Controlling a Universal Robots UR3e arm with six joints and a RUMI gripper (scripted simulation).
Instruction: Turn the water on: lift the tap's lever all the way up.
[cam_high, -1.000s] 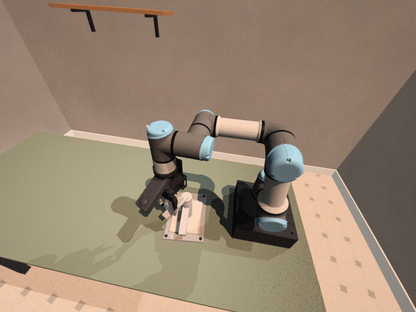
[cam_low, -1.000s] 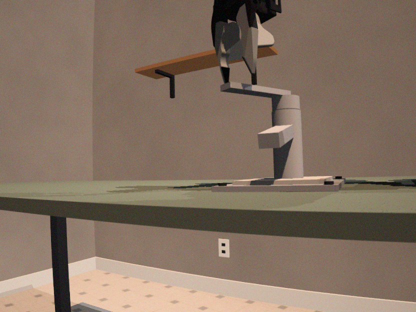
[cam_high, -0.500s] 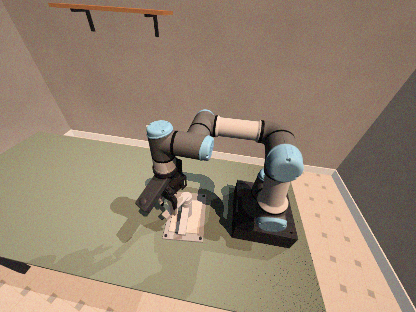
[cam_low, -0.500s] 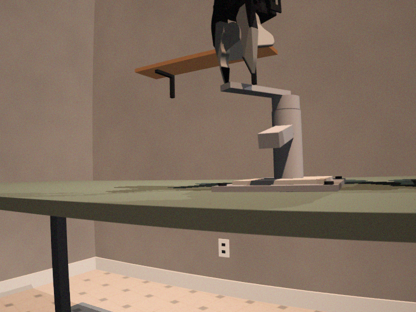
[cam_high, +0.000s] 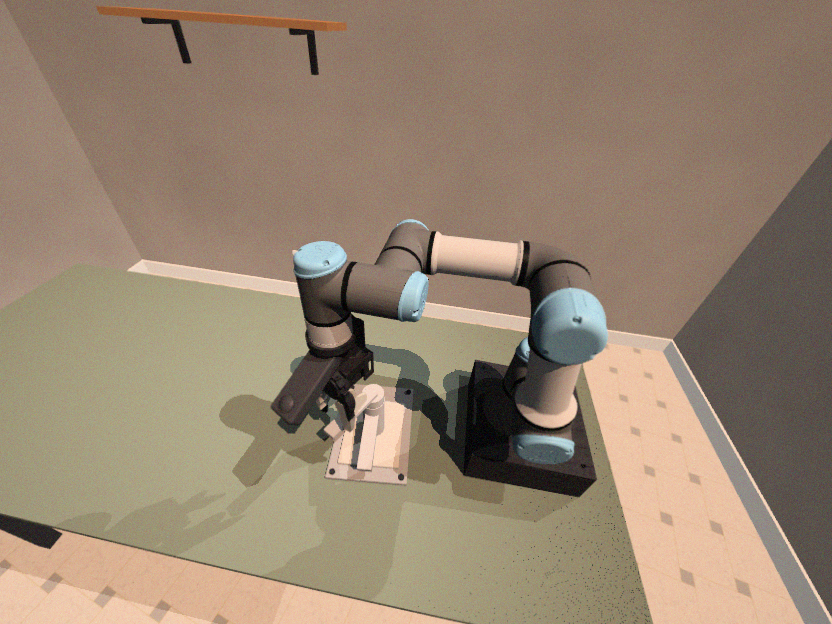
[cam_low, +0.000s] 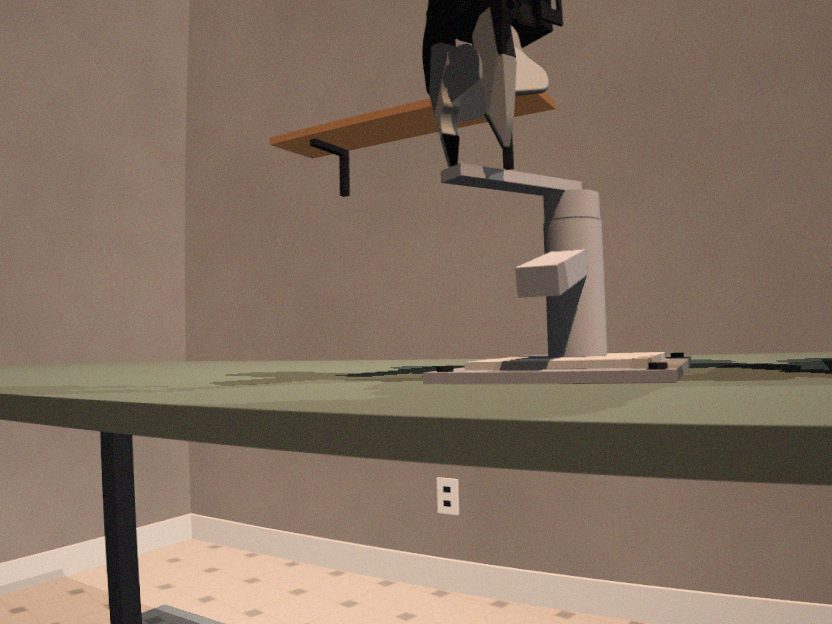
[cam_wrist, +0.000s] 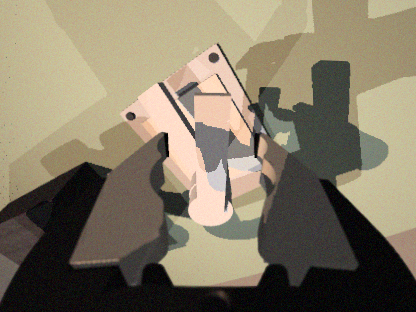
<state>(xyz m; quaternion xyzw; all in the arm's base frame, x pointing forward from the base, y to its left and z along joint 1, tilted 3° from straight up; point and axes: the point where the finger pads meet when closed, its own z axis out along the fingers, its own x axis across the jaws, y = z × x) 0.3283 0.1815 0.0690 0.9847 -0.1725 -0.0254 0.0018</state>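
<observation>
The pale tap (cam_high: 375, 419) (cam_low: 577, 282) stands on a flat base plate (cam_high: 396, 470) (cam_low: 557, 372) (cam_wrist: 145, 117) on the green table (cam_high: 134, 369) (cam_low: 268, 403). Its lever (cam_high: 365, 404) (cam_low: 510, 180) (cam_wrist: 212, 112) sticks out about level from the top of the tap body, and the spout (cam_low: 547, 272) sits lower. My gripper (cam_high: 339, 409) (cam_low: 478, 163) (cam_wrist: 211, 134) points down over the lever's free end. Its fingers are partly open, one on each side of the lever, with gaps showing in the wrist view. The fingertips are level with the lever's top face.
The arm's dark base block (cam_high: 530, 456) stands on the table just right of the tap. An orange wall shelf (cam_high: 221, 16) (cam_low: 349, 130) hangs high on the back wall. The table's front edge (cam_low: 403, 436) is near the side camera.
</observation>
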